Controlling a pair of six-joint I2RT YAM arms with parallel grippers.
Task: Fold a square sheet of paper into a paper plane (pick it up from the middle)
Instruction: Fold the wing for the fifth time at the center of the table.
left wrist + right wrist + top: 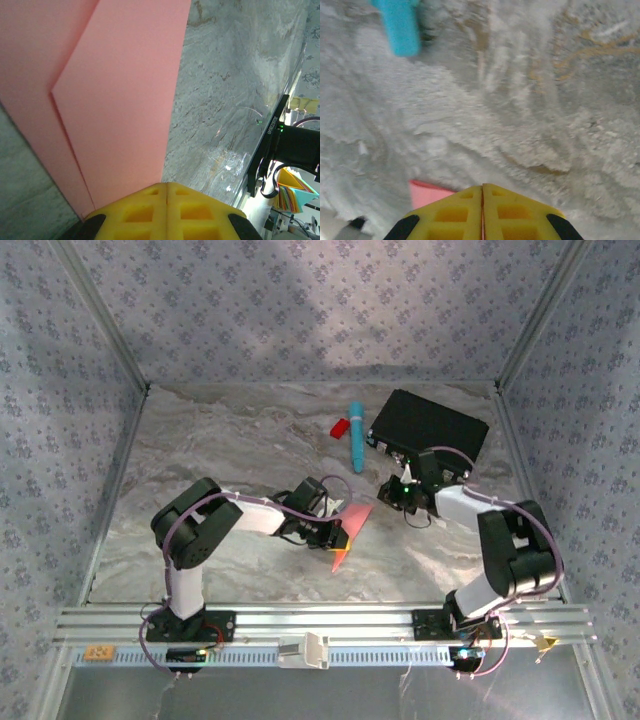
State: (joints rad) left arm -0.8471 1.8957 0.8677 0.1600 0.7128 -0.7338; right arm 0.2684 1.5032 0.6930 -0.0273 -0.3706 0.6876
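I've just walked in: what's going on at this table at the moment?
Two robot arms are partway through a paper-folding job. The pink-red sheet of paper lies on the table, already creased into layers, and the left gripper, shut, is down at its edge. The right gripper, also shut and empty, is over the table near the blue pen and black case.

Left black-and-white jointed arm (200, 525): base at 7 o'clock, elbow doubled back at 8 o'clock, forearm running toward 3 o'clock. Left yellow-fingered gripper (166, 200): jaws closed flush, pointing down near table centre. Right black-and-white jointed arm (510, 550): base at 5 o'clock, forearm reaching toward 10 o'clock. Right yellow-fingered gripper (482, 202): jaws closed flush
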